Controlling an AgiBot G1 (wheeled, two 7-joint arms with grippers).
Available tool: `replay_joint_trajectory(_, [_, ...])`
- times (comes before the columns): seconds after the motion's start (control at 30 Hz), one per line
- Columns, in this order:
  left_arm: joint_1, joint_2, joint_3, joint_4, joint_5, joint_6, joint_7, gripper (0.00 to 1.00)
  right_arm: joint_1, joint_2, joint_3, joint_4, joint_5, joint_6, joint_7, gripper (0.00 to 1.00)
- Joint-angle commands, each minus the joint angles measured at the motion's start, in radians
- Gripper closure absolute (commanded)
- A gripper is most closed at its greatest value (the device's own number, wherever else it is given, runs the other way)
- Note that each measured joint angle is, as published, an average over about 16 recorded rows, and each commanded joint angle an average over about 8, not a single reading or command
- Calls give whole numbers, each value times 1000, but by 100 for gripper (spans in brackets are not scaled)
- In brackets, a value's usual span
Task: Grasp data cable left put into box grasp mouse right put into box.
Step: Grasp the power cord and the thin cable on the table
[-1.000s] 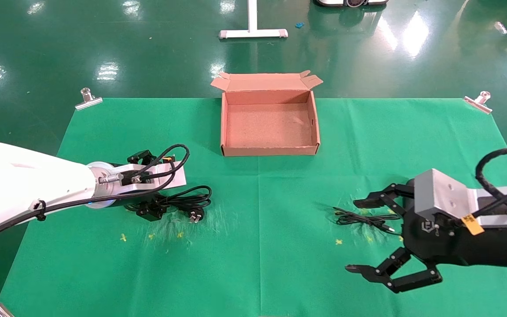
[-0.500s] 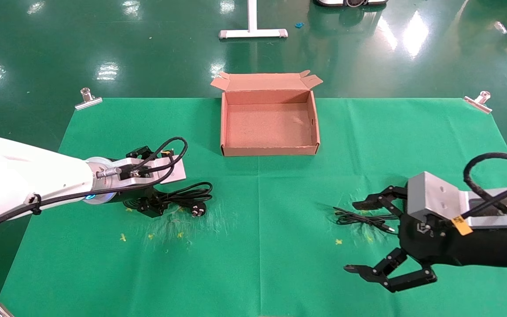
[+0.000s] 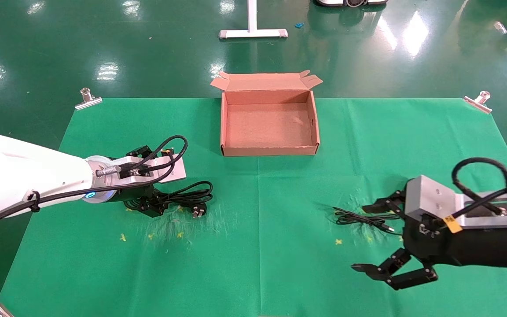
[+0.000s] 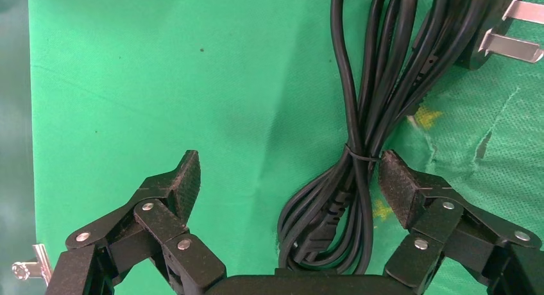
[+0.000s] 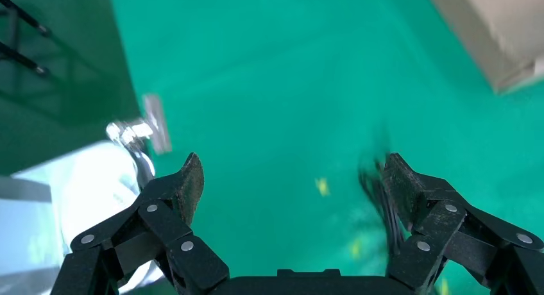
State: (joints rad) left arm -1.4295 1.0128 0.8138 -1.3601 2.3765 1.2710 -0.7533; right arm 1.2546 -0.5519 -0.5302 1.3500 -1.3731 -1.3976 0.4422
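Note:
The data cable (image 3: 192, 198) lies coiled on the green cloth at the left, its pronged plug (image 3: 198, 212) toward the middle. My left gripper (image 3: 148, 206) is open and low over the cable's looped end. In the left wrist view the cable (image 4: 359, 115) runs between the spread fingers (image 4: 186, 179), close to one pad, and the left gripper (image 4: 290, 179) holds nothing. My right gripper (image 3: 363, 237) is open above the cloth at the right, beside the mouse's thin cord (image 3: 359, 218). The mouse itself is hidden. The box (image 3: 269, 150) stands open and empty at the far middle.
Metal clips (image 3: 88, 99) (image 3: 478, 102) pin the cloth's far corners. A white stand base (image 3: 253, 33) is on the floor beyond. Small yellow marks dot the cloth near both grippers. The right wrist view shows a box corner (image 5: 494, 32) and a clip (image 5: 144, 128).
My left gripper has barely moved over the cable, which moved slightly. My right gripper has sunk lower and drawn back a little to the right.

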Motion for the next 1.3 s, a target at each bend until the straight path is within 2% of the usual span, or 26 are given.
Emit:
replay_joint_trajectory(0.03, [0, 0, 0, 0, 0, 0, 0, 0, 3, -1, -12, -1, -36, 7, 15, 0])
replay_joint_trajectory(0.2, [0, 0, 0, 0, 0, 0, 0, 0, 16, -52, -57, -12, -183, 65, 87, 0])
replay_joint_trajectory(0.37, [0, 0, 0, 0, 0, 0, 0, 0, 10, -104, -81, -39, -262, 124, 131, 0])
replay_joint_trajectory(0.63, [0, 0, 0, 0, 0, 0, 0, 0, 3, -181, -105, -159, -338, 207, 107, 0])
replay_joint_trajectory(0.87, [0, 0, 0, 0, 0, 0, 0, 0, -1, -218, -99, -250, -345, 263, 73, 0])
replay_joint_trajectory(0.9, [0, 0, 0, 0, 0, 0, 0, 7, -1, -221, -99, -256, -345, 266, 70, 0])
replay_joint_trajectory(0.93, [0, 0, 0, 0, 0, 0, 0, 19, -1, -222, -98, -262, -345, 269, 68, 1])
replay_joint_trajectory(0.97, [0, 0, 0, 0, 0, 0, 0, 32, -1, -224, -98, -266, -345, 272, 67, 10])
replay_joint_trajectory(1.13, [0, 0, 0, 0, 0, 0, 0, 94, -2, -227, -97, -273, -347, 276, 63, 72])
replay_joint_trajectory(1.17, [0, 0, 0, 0, 0, 0, 0, 100, -2, -226, -97, -272, -346, 276, 63, 85])
replay_joint_trajectory(1.2, [0, 0, 0, 0, 0, 0, 0, 100, -2, -226, -97, -271, -345, 275, 63, 96])
replay_joint_trajectory(1.23, [0, 0, 0, 0, 0, 0, 0, 100, -2, -226, -97, -270, -344, 275, 64, 100])
replay_joint_trajectory(1.3, [0, 0, 0, 0, 0, 0, 0, 100, -2, -225, -97, -269, -343, 273, 65, 100])
